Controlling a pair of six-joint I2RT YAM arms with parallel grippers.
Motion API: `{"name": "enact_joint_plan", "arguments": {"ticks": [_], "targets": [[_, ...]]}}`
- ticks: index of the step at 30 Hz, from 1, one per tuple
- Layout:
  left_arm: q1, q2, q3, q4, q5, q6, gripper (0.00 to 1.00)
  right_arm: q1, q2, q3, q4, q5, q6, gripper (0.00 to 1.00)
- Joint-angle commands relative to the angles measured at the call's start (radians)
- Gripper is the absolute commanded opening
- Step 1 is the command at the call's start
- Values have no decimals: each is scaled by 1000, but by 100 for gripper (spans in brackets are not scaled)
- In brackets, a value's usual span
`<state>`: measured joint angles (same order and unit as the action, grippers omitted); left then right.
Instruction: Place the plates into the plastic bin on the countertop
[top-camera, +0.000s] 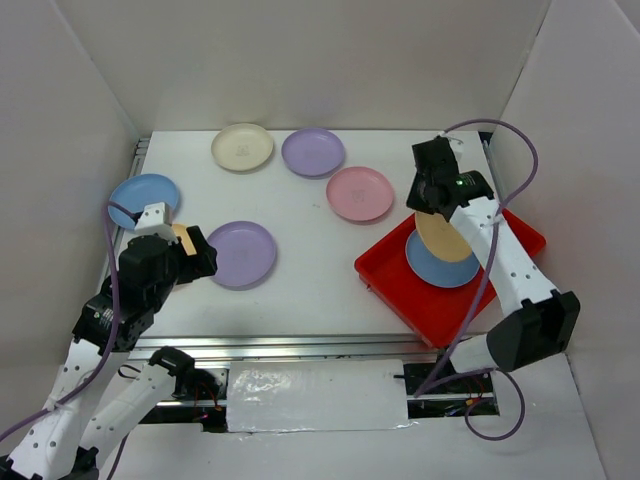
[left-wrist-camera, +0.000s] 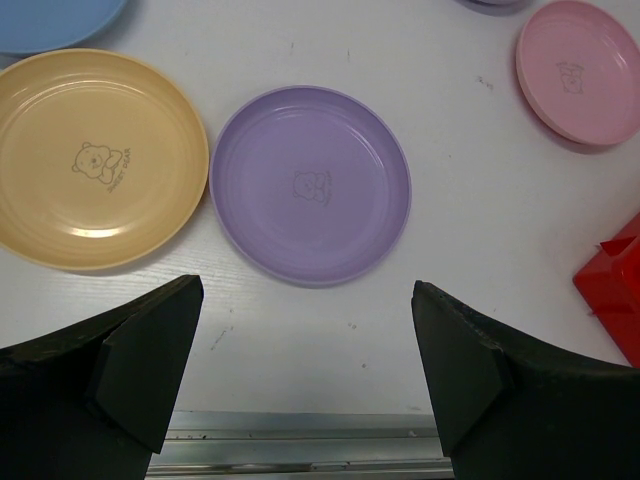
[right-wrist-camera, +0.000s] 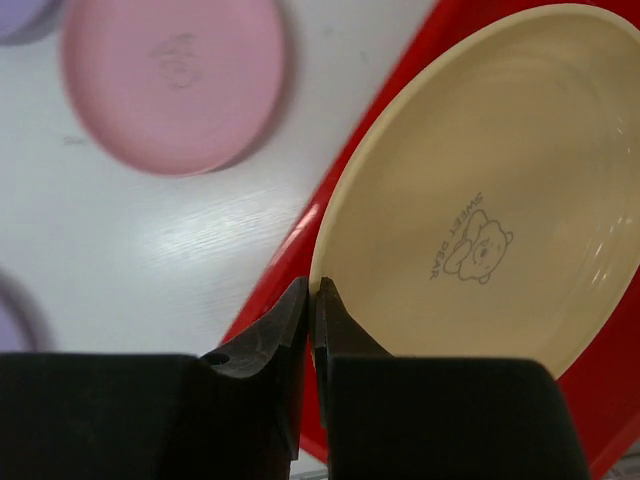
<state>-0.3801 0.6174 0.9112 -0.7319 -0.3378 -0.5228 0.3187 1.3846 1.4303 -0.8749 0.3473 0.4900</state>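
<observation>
1. Between the pressed-together fingers of the right end effector (right-wrist-camera: 312, 292), the rim of a glossy cream-yellow round shallow plastic plate (right-wrist-camera: 480, 200) is pinched tight.
2. Below that end effector the plate hangs tilted over the square glossy red plastic bin (top-camera: 395, 285). From above it reads as an oval, its long axis running from the fingers back toward the arm's base.
3. Beneath it, a pale blue round plate (top-camera: 432, 268) lies flat in the bin.
4. Only the right wrist view shows the bear print on the held plate's hollow face. Ahead and left of the fingers, a pink round plate (right-wrist-camera: 175, 80) lies flat on the white matte table (right-wrist-camera: 150, 260).
5. The left end effector (left-wrist-camera: 307, 290) has its fingers spread wide, gripping nothing. A purple round plate (left-wrist-camera: 310, 185) lies flat just ahead, between them.
6. Ahead-left, just beside the purple one, a yellow-orange round plate (left-wrist-camera: 95, 160) shows whole in the left wrist view. From above, the arm hides most of it.
</observation>
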Motion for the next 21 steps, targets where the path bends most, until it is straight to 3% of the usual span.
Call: {"name": "enact_joint_plan", "arguments": {"ticks": [1,7,9,10,11,12,13,16,20,21], "targets": [[3,-5,0,39,2,21,99,-92,31,-59,-30,-60,5,0],[4,-11,0,43,5,23,99,-147,103,-126,60,-99,12,2],[3,-8,0,42,6,24,99,-150,136,-122,65,-91,18,10],[4,-5,2,42,9,24,99,-148,140,-119,65,-93,21,20],[4,-5,0,45,10,24,99,-139,137,-117,66,-102,25,42],[4,-5,0,43,11,24,99,-135,128,-120,73,-102,30,89],[4,-4,-1,43,10,24,99,-121,116,-123,89,-99,33,100],[4,-1,-2,43,10,24,99,-61,45,-90,82,-82,48,100],[4,13,0,40,3,21,99,150,-91,-85,175,-105,39,100],[4,19,2,32,-7,14,99,252,-97,-102,212,-137,42,100]]}}
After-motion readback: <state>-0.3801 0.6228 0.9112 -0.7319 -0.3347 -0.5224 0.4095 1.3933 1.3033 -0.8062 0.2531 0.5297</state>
